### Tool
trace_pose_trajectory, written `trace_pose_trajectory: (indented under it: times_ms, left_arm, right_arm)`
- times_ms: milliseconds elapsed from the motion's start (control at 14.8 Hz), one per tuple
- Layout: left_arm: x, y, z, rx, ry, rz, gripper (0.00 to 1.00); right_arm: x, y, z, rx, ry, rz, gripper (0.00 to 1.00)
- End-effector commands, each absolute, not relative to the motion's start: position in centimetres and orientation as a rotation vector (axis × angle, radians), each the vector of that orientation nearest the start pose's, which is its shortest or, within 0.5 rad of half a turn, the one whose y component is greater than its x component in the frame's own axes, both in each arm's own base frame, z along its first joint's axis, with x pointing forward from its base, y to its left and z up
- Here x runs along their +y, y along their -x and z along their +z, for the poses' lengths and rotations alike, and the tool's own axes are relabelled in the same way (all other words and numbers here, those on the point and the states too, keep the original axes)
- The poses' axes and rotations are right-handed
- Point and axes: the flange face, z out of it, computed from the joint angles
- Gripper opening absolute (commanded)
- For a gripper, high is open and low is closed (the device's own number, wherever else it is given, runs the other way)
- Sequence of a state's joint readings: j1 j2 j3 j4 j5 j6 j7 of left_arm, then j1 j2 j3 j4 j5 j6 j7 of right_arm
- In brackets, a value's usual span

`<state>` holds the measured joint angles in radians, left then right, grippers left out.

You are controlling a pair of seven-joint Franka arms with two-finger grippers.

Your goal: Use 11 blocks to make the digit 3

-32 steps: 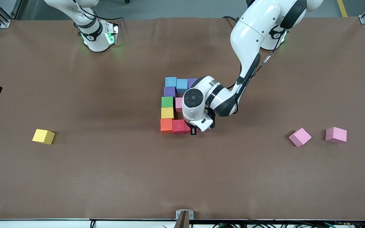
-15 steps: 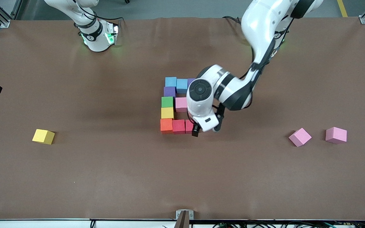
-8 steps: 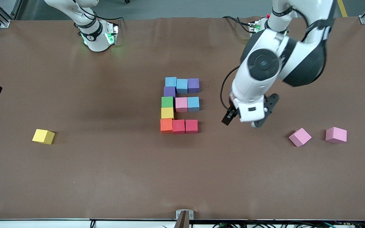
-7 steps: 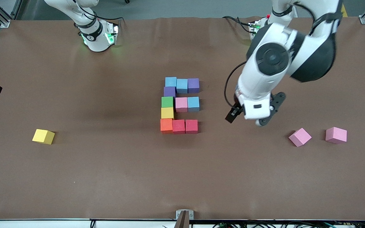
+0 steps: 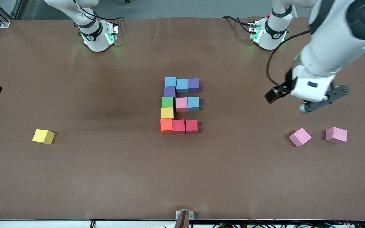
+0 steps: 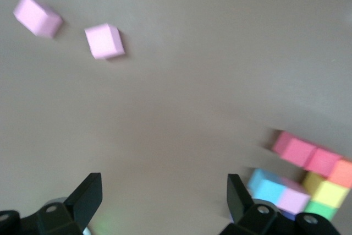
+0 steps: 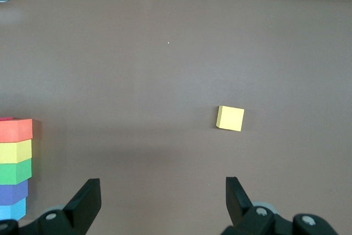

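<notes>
Eleven cubes stand touching in an E-like figure (image 5: 181,104) at the table's middle. Its column runs light blue (image 5: 170,81), purple (image 5: 169,91), green (image 5: 167,102), yellow (image 5: 167,112), orange (image 5: 166,125). The bars are light blue and purple (image 5: 193,85), bright pink and light blue (image 5: 193,103), and two red (image 5: 191,126). My left gripper (image 5: 284,92) is open and empty, up in the air over bare table toward the left arm's end. My right gripper (image 7: 163,197) is open and empty, at the left edge of the front view, and waits.
A loose yellow cube (image 5: 43,136) lies toward the right arm's end and also shows in the right wrist view (image 7: 230,118). Two paler mauve-pink cubes (image 5: 300,136) (image 5: 336,135) lie toward the left arm's end, below the left gripper in the front view.
My left gripper let go of the red cube at the end of the nearest bar, rose and swung away toward the left arm's end. The right arm has not moved.
</notes>
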<state>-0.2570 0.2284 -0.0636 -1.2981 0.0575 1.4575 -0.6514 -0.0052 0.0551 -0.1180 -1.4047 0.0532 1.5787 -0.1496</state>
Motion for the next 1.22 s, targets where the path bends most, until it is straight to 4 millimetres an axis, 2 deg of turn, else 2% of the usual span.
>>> trace_pose_trajectory:
  times_ms: [0,203,338,473,743,878,1013,1148]
  left_arm:
    - [-14.0,-57.4,62.0,-0.313,3.028,0.064,1.0]
    - [-11.3,-57.1,63.3,-0.205,3.053,0.067,1.0]
    - [-8.0,-57.2,64.1,-0.112,3.073,0.069,1.0]
    - [-6.9,-57.3,64.3,-0.015,3.106,0.074,1.0]
    - [-4.3,-56.0,65.5,-0.05,3.078,0.104,1.0]
    - [-4.2,-55.6,64.8,-0.048,3.078,0.137,1.0]
    - [-2.0,-54.1,63.5,-0.113,3.106,0.121,1.0]
    - [-2.4,-52.5,63.2,-0.112,3.114,0.084,1.0]
  right_arm:
    - [-6.4,-56.6,67.5,-0.039,3.123,-0.201,1.0]
    - [-6.4,-56.6,67.5,-0.039,3.123,-0.201,1.0]
    - [-6.4,-56.6,67.5,-0.042,3.125,-0.201,1.0]
    - [-6.4,-56.6,67.5,-0.042,3.125,-0.201,1.0]
    - [-6.3,-56.6,67.5,-0.044,3.125,-0.201,1.0]
    - [-6.3,-56.6,67.5,-0.044,3.125,-0.201,1.0]
    - [-6.3,-56.7,67.5,-0.044,3.125,-0.199,1.0]
    - [-6.3,-56.6,67.5,-0.046,3.125,-0.199,1.0]
